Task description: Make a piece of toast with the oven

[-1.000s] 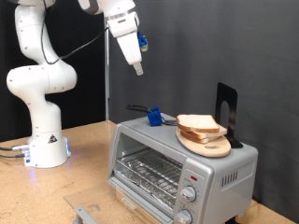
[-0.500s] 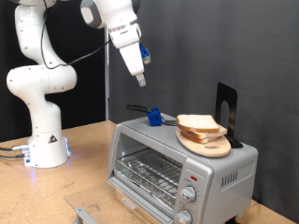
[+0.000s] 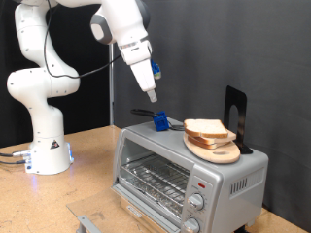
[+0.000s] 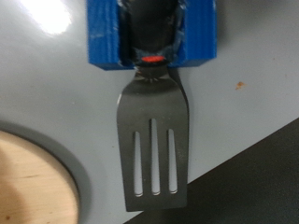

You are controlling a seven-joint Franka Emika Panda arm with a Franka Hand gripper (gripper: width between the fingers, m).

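We see the oven (image 3: 190, 175) below the end effector (image 3: 153, 97), its lower edge cut off by the frame. Two slices of bread lie on a wooden board (image 3: 216, 149) atop it, lower and well apart. We cannot tell whether the fingers are parted.

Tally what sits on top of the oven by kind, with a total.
Bread slices: 2
Round wooden board: 1
Slotted metal spatula in a blue holder: 1
Black stand: 1
Total: 5, all on the oven. The pincer hangs above the spatula.
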